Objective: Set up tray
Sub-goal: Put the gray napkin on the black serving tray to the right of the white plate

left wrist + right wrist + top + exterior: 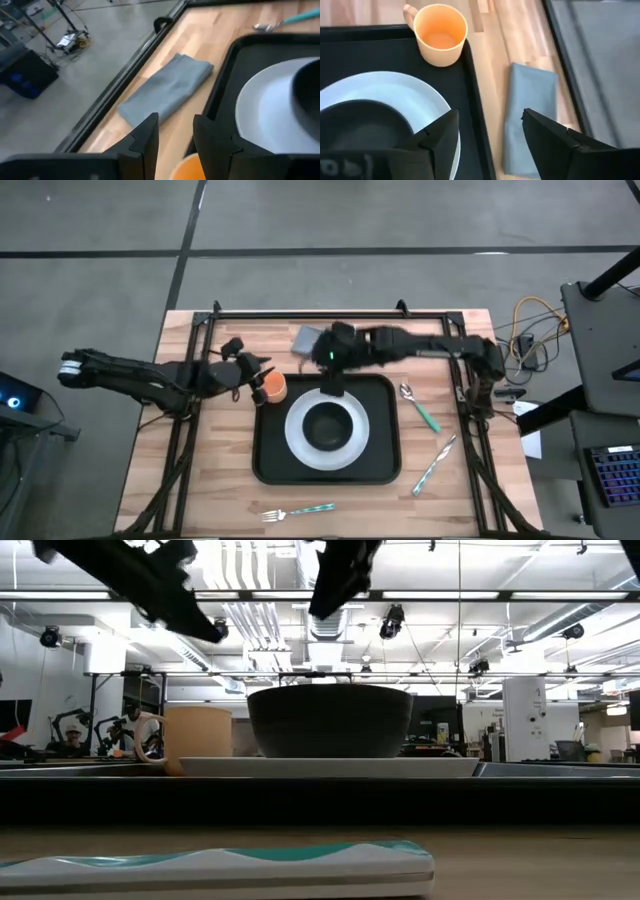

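The black tray lies mid-table and carries a white plate with a dark bowl on it. An orange cup stands upright in the tray's far left corner. A folded grey napkin lies flat on the wood beyond the tray's far rim. My left gripper hovers open just left of and above the cup, touching nothing. My right gripper hangs open, high over the tray's far rim, between the bowl and the napkin.
A teal-handled spoon and a knife lie on the wood right of the tray. A fork lies near the table's near edge, and its handle fills the front of the low view. A black frame rail runs along the far edge.
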